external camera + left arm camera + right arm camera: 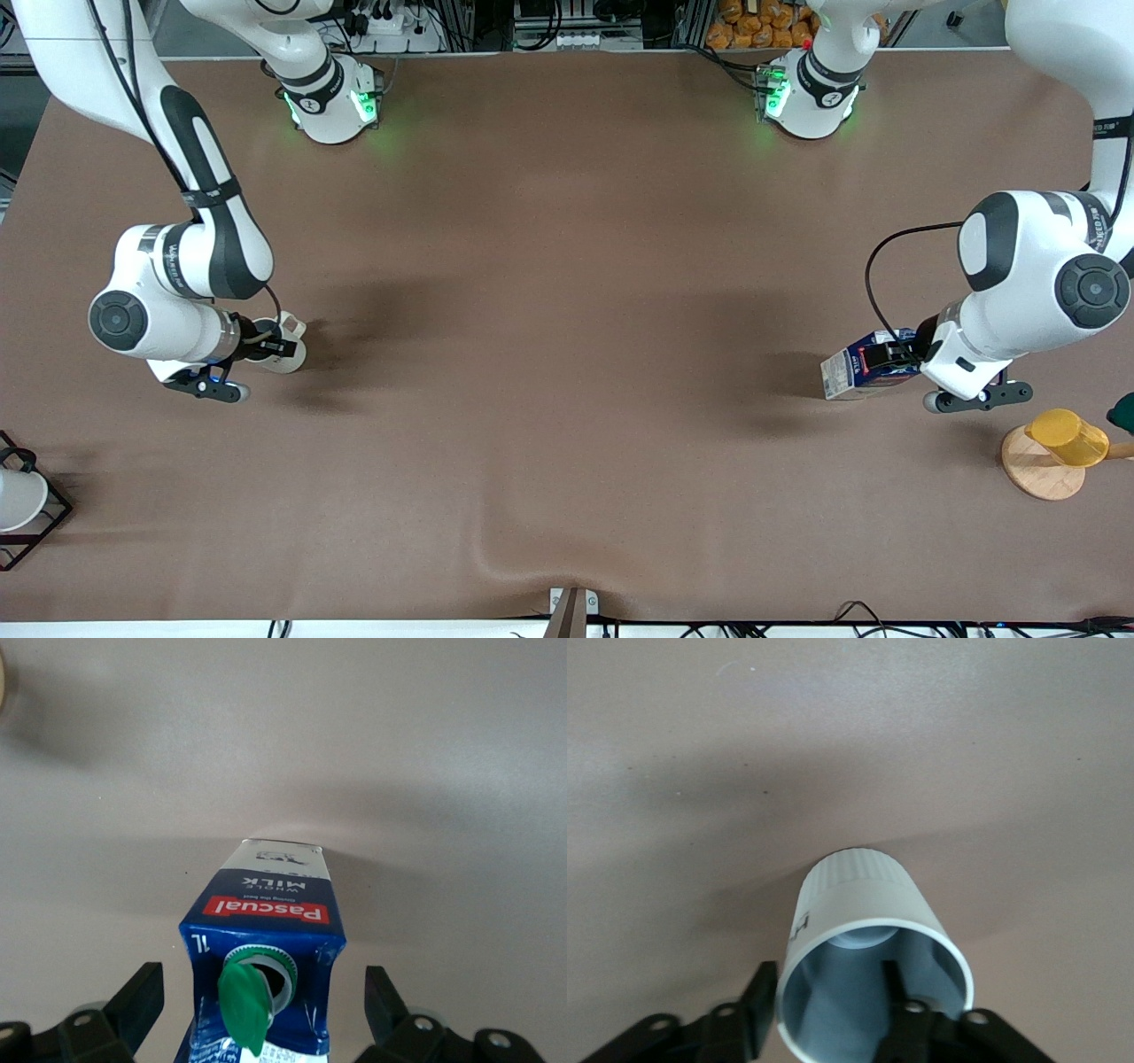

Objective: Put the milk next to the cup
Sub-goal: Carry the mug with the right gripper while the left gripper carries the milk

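Observation:
The milk (855, 368) is a dark-blue carton with a red band and a white lower part. It stands on the table at the left arm's end. In the left wrist view the milk (266, 904) shows its green cap flipped open. My left gripper (890, 359) is open, its fingers (142, 1001) apart on both sides of the carton's top with gaps. The off-white cup (297, 354) stands at the right arm's end. My right gripper (828, 1005) is open. One finger is inside the cup (855, 890) and one is outside its wall.
A yellow cup (1067, 436) hangs on a wooden stand with a round base (1036, 470) nearer the front camera than the milk. A white cup in a black wire rack (35, 523) sits at the table's edge near the right arm's end. The brown cover has a fold (496, 558) near the front edge.

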`<state>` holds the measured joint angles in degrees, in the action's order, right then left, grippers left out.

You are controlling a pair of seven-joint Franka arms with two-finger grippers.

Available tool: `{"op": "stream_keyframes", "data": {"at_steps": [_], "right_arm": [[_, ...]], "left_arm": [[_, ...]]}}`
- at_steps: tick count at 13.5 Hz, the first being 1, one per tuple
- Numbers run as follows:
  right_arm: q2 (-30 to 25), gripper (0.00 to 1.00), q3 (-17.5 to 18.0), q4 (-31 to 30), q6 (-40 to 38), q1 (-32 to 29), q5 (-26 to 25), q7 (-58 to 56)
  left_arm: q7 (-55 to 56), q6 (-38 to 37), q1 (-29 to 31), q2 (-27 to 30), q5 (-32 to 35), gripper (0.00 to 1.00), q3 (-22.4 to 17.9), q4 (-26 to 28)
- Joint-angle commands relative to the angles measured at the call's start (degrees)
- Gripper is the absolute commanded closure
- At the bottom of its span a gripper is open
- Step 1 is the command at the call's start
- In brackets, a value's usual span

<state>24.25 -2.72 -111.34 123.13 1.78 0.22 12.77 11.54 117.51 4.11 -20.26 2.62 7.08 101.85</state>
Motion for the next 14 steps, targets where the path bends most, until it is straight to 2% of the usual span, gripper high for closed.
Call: {"op": "stream_keyframes", "data": {"at_steps": [1, 2, 5, 7, 8, 10, 11, 12, 14], "right_arm": [[-0.3, 0.91, 0.8, -0.2, 0.2, -0.5, 0.4, 1.0], [-0.5, 1.0, 0.8, -0.2, -0.1, 0.1, 0.5, 1.0], [-3.1, 1.0, 1.0, 2.2, -5.6, 2.1, 0.4, 1.5], [-4.1, 1.0, 1.4, 8.6, -14.2, 5.9, 0.4, 3.9], [-4.0, 1.0, 1.6, 11.6, -16.1, 8.4, 0.5, 6.6], [-3.5, 1.0, 1.8, 14.4, -15.7, 13.8, 1.3, 14.5], [-3.2, 1.0, 1.8, 15.4, -14.3, 16.9, 3.8, 18.2], [-1.9, 1.0, 1.7, 17.2, -11.8, 20.5, 6.4, 22.8], [1.7, 1.0, 1.8, 21.4, -10.4, 24.7, 7.7, 29.0]], "left_arm": [[0.8, 1.0, -0.2, -0.5, -0.8, 0.06, -0.1, 0.5], [0.8, 1.0, -0.2, -0.6, -0.8, 0.1, -0.1, 0.5], [0.8, 1.1, -0.2, -0.7, -0.8, 0.21, -0.1, 0.2], [0.8, 1.1, -0.2, -0.7, -0.7, 0.27, -0.1, 0.1], [0.8, 1.1, -0.2, -0.7, -0.7, 0.28, -0.1, 0.0], [0.8, 1.1, -0.3, -0.7, -0.5, 0.33, -0.1, -0.2], [0.8, 1.1, -0.3, -0.7, -0.4, 0.38, -0.1, -0.2], [0.8, 1.1, -0.4, -0.7, -0.4, 0.4, -0.1, -0.2], [0.8, 1.1, -0.4, -0.7, -0.4, 0.48, -0.1, -0.2]]}}
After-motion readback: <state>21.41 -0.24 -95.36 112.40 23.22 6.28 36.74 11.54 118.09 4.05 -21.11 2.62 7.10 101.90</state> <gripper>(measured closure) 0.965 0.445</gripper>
